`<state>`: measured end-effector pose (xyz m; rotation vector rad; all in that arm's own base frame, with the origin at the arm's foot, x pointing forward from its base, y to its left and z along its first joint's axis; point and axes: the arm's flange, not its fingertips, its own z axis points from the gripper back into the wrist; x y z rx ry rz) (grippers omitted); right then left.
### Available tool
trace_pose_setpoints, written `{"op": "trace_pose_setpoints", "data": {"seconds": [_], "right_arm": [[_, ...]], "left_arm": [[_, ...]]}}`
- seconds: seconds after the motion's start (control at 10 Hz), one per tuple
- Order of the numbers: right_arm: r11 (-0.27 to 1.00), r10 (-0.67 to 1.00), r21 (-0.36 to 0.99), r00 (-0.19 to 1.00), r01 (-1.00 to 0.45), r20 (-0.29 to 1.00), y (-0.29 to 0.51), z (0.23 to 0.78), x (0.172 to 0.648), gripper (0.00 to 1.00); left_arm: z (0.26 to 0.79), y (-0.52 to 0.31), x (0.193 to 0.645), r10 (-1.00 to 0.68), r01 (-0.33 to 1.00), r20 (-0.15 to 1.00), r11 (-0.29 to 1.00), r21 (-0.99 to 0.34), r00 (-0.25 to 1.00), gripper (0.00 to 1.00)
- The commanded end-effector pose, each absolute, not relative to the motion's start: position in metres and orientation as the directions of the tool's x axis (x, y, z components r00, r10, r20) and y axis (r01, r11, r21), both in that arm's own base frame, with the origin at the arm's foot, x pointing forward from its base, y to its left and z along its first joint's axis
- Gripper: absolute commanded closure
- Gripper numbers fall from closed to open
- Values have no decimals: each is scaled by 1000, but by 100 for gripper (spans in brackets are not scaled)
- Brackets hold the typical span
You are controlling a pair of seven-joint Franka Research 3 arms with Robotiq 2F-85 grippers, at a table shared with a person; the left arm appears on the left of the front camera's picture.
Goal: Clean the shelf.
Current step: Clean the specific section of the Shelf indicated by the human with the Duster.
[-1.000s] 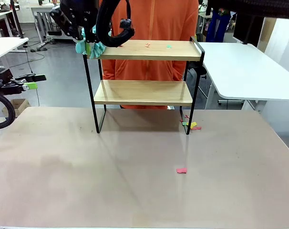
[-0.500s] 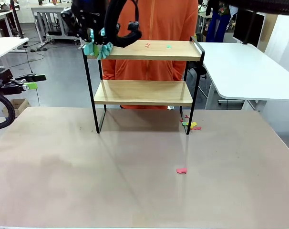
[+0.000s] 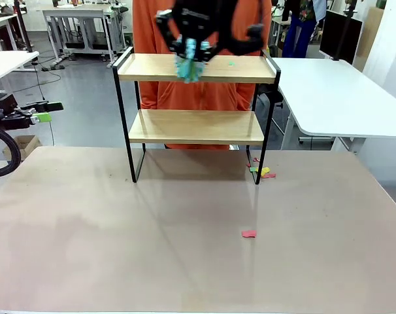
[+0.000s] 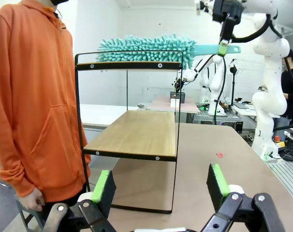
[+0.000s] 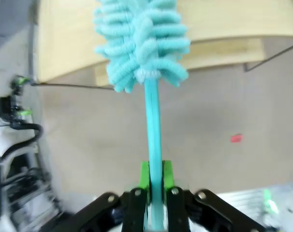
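- The right gripper (image 5: 155, 175) is pinching a teal microfibre duster (image 5: 139, 43) by its handle; both are motion-blurred in the front view's upper centre.
- The duster's head is covering part of the top board of the shelf (image 3: 152, 67).
- The left gripper (image 4: 160, 186) is pointing sideways, spread wide, with its base cut off at the front view's left edge.
- A person (image 3: 204, 98) is standing half-hidden behind the shelf.

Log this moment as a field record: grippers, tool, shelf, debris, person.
right gripper: shut on duster handle
left gripper: open, holding nothing, facing the shelf's end
duster head: at the top board
shelf: upright on table, lower board bare
green scrap: on top board
pink scrap: on table
scrap cluster: by shelf leg
person: orange hoodie, behind shelf
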<state>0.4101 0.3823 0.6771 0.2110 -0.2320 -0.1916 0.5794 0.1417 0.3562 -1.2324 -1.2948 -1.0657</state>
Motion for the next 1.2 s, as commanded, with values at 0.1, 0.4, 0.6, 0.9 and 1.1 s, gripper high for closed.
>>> {"op": "trace_pose_setpoints", "data": {"seconds": [0.1, 0.4, 0.6, 0.9, 1.1], "right_arm": [[959, -220, 213, 964, 185, 152, 298, 655, 394, 87], [942, -295, 211, 945, 263, 140, 238, 670, 385, 87], [943, -327, 110, 934, 313, 142, 217, 676, 379, 87], [942, -323, 154, 933, 299, 161, 223, 685, 378, 87], [942, -323, 154, 933, 299, 161, 223, 685, 378, 87]], "left_arm": [[359, 141, 576, 92, 995, 995, 89, -36, 28, 0], [359, 141, 576, 92, 995, 995, 89, -36, 28, 0], [359, 141, 576, 92, 995, 995, 89, -36, 28, 0], [359, 141, 576, 92, 995, 995, 89, -36, 28, 0], [359, 141, 576, 92, 995, 995, 89, -36, 28, 0]]}}
